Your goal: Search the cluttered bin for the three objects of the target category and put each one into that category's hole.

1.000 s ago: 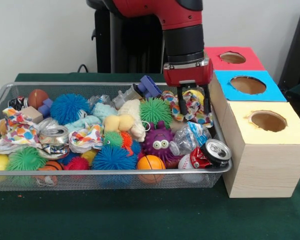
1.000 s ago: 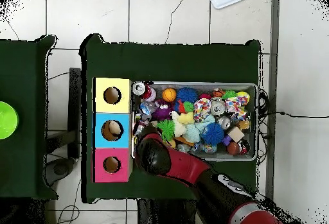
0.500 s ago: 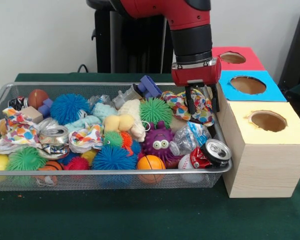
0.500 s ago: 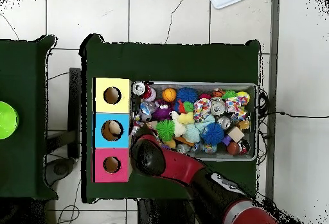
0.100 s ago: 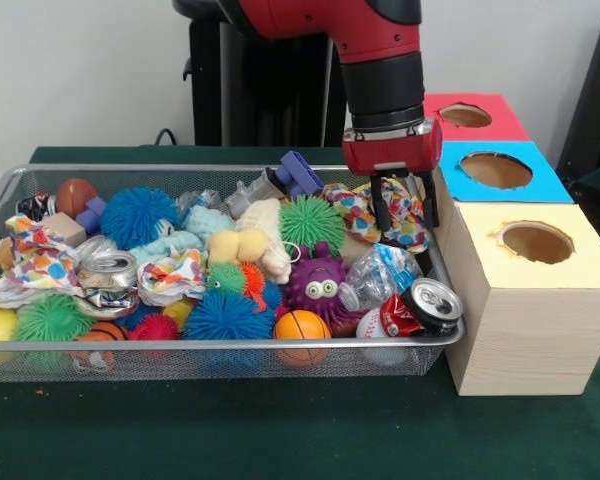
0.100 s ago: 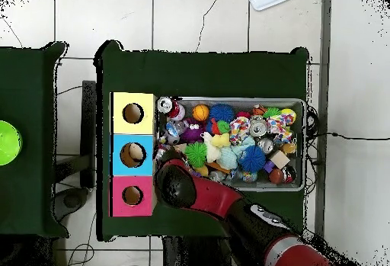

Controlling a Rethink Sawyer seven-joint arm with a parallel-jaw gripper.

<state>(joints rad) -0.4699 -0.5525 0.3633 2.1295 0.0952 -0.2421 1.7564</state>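
Dark green table cover [image 5: 280,430] over a white tiled floor [image 6: 213,19]; plain pale wall behind in the front view. Wire mesh bin [image 5: 180,350] sits on the cover, packed with spiky balls, crushed cans, cloth scraps and small sports balls. Touching the bin's end is a wooden box [image 5: 525,320] with three holes: yellow hole [image 5: 536,241], blue hole [image 5: 496,169], red hole [image 5: 465,115]. Gripper [image 5: 402,202] hangs over the bin corner next to the blue section of the box, just above a colourful patterned cloth [image 5: 390,215]. Fingers look set apart with cloth showing between and behind them; whether they actually pinch the cloth, cannot tell. Overhead, the arm [image 6: 228,209] hides the gripper. Also near the box: red can [image 5: 420,305], clear crumpled bottle [image 5: 380,275], purple spiky toy [image 5: 318,283].
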